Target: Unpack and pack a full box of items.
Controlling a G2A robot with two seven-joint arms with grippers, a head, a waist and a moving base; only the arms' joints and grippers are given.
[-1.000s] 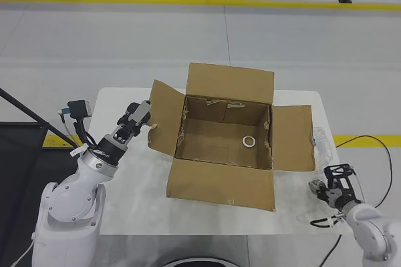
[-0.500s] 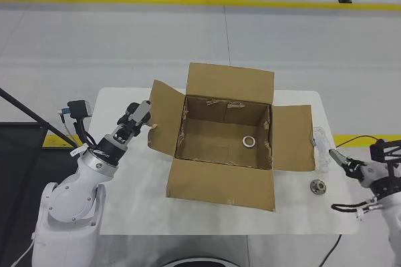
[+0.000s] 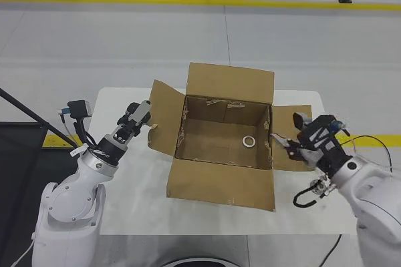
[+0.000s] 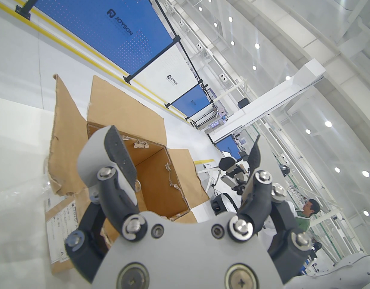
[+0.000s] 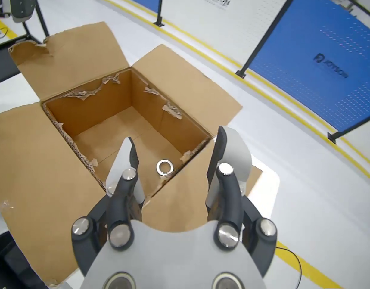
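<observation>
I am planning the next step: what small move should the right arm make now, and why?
Probably lower the right gripper into the box toward the ring: its jaws are open and empty, and the ring lies just ahead.

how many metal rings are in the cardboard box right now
1. A small silver metal ring lies on the floor of the open brown cardboard box, by the wall nearest the right gripper. Hardly any floor is hidden.

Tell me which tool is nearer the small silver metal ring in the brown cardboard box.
Right. The right tool hovers over the flap beside the ring; the left tool sits past the opposite flap.
</observation>
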